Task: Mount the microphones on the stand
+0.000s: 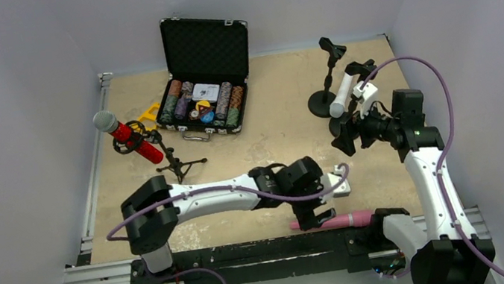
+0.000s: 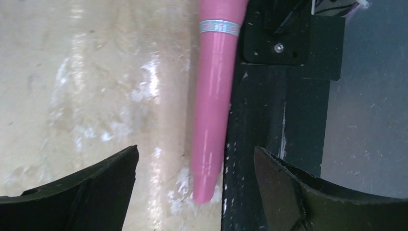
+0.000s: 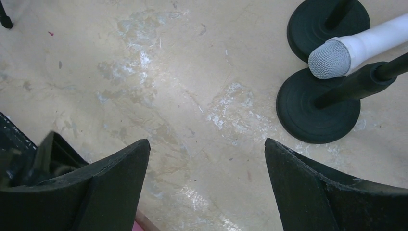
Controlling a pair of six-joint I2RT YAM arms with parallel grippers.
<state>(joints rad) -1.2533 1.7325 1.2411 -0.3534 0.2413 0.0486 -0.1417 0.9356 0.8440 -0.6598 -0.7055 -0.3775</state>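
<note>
With the left arm, reaches low and far to the right along the near edge of the desk point(image 1: 278, 138), forearm almost level. Holds the left pincer point(image 2: 196, 151) wide and pointing down, one finger on each side of the thin tail of the pink microphone point(image 2: 214, 96), not touching it. Finds this microphone lying flat, just beside the black rail point(image 2: 269, 120).

With the right arm, stands tall, wrist bent to the left. Holds the right pincer point(image 3: 207, 144) wide and empty above bare desk, near two round stand bases point(image 3: 317, 106). Shows the white microphone point(image 3: 365, 41) up on a stand, head lower, and the red microphone point(image 1: 131, 137) on a tripod stand point(image 1: 177, 164), well apart at the left.
</note>
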